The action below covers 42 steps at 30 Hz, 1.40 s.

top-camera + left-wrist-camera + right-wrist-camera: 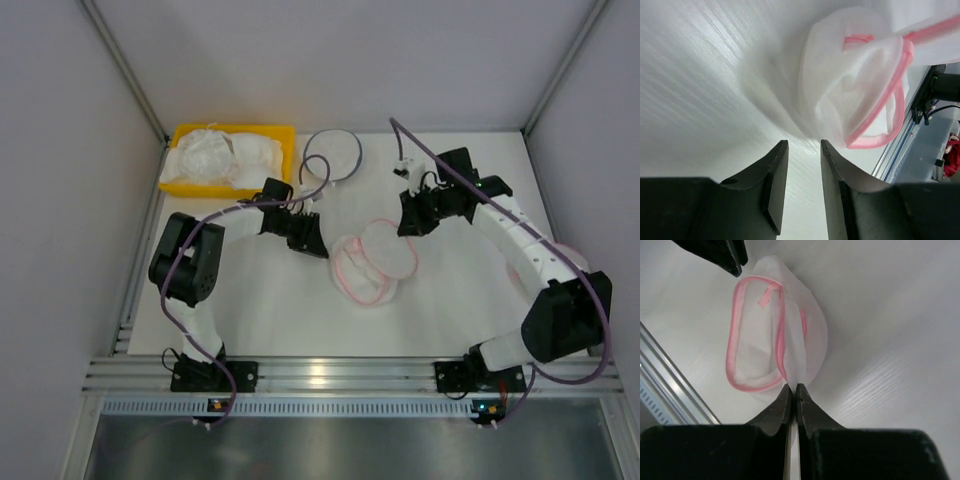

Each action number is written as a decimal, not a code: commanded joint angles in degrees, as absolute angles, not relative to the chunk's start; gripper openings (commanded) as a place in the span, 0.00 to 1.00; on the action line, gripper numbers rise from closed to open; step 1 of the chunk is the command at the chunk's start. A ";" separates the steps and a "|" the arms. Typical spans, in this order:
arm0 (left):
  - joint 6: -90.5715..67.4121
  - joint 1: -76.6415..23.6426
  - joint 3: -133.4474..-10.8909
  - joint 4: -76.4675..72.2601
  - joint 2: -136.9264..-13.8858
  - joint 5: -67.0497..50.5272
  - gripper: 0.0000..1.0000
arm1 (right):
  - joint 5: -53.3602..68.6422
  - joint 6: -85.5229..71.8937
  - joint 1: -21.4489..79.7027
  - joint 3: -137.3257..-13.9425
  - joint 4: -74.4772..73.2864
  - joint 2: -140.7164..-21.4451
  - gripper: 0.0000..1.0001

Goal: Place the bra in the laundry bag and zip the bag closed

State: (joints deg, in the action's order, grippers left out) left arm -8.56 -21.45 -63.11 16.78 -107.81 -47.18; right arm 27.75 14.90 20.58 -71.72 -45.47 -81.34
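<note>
My right gripper (794, 388) is pinched shut on the laundry bag (755, 345) at its mesh edge, mid-table; my left gripper (804, 145) stands parted and empty just short of it; the bra (215, 152) lies in the yellow bin (240, 129)

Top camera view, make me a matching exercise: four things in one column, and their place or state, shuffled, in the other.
1. soft white fabric bra
2. round white mesh laundry bag with a pink rim
3. round white mesh bag with a dark rim
4. left claw

A. open, holding nothing
B. far edge, just right of the yellow plastic bin
C. inside the yellow plastic bin
D. middle of the table, pinched by the shut right claw

Pairs: 1-C, 2-D, 3-B, 4-A
</note>
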 commanded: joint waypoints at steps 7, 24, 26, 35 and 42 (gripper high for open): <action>-10.62 -20.83 -63.72 20.74 -95.02 -47.37 0.47 | 42.71 6.95 -2.08 -70.14 -51.24 -86.22 0.00; -15.73 -30.24 -65.39 18.63 -96.95 -30.94 0.47 | 44.12 9.75 -3.60 -64.95 -55.28 -84.46 0.00; -14.68 -30.32 -64.95 18.63 -95.98 -30.15 0.47 | 44.21 11.16 -3.60 -65.04 -57.20 -85.16 0.00; -13.89 -30.24 -62.49 22.06 -96.50 -29.27 0.48 | 46.93 15.82 -3.60 -65.13 -61.35 -87.01 0.00; -11.43 -30.32 -59.68 23.12 -94.04 -24.17 0.46 | 47.72 16.96 -3.60 -65.74 -62.31 -87.71 0.00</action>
